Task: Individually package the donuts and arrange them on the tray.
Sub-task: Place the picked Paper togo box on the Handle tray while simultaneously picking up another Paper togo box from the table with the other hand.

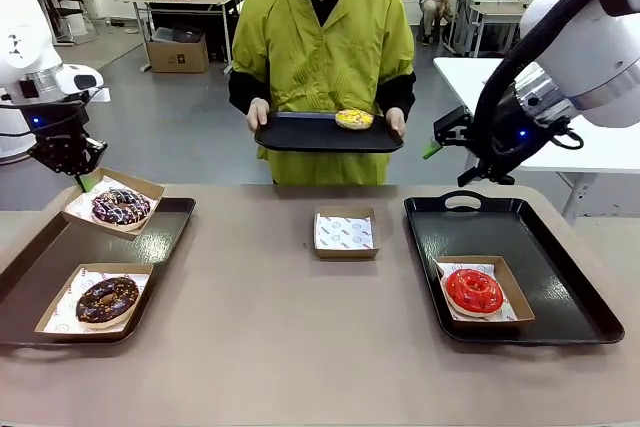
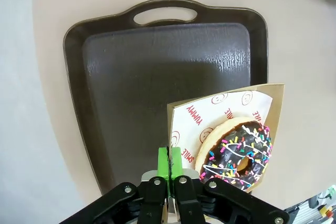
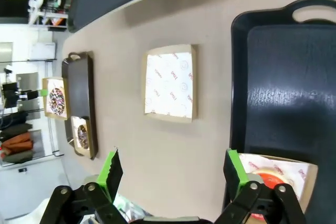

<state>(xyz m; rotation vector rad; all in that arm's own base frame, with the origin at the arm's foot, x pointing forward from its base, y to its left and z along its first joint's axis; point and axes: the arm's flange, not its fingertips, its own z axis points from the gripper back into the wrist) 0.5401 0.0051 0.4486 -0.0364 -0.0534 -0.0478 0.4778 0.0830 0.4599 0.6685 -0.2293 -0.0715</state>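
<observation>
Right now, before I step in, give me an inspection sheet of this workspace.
Surface: tan table, bearing left tray and right tray.
Job's things: red donut boxed on right tray; near sprinkled donut boxed on left tray; far sprinkled donut in a raised, tilted box; yellow donut on the held tray of the person.
Packaging: empty lined box mid-table.
Grippers: left pincer shut on the tilted box's edge; right pincer open, empty.
Cables: black hose along right arm.
Surroundings: person at far side; benches behind.
</observation>
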